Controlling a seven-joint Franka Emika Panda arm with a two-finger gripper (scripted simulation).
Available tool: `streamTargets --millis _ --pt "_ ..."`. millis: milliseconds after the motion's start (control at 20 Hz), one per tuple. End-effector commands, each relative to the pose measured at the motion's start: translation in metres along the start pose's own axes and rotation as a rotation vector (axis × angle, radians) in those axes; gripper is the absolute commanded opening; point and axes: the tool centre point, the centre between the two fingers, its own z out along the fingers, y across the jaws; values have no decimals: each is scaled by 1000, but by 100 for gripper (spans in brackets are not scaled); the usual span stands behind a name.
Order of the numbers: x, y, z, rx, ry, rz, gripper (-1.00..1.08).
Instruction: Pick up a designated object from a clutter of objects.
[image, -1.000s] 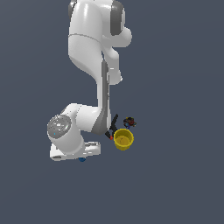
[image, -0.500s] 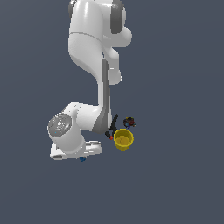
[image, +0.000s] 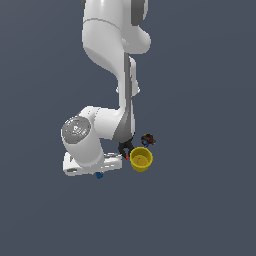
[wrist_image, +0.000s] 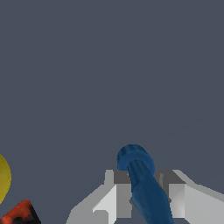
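Now the gripper (wrist_image: 142, 197) has its fingers (wrist_image: 117, 197) clamped either side of the blue piece (wrist_image: 142, 183) on its slim shaft — small, rigid, probably light and slippery.

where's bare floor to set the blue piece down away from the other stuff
Open floor lies on the exterior view's right of the yellow cup and the dark lump, also below the cup. It is crowded between the cup, the black clamp and the gripper.
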Motion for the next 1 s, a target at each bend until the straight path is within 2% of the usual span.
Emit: streamTargets --millis 0,950 --pt "-5 -12 -15 0 1 -1 -100" --pt "-58 -144 -174 -3 1 -1 -100"
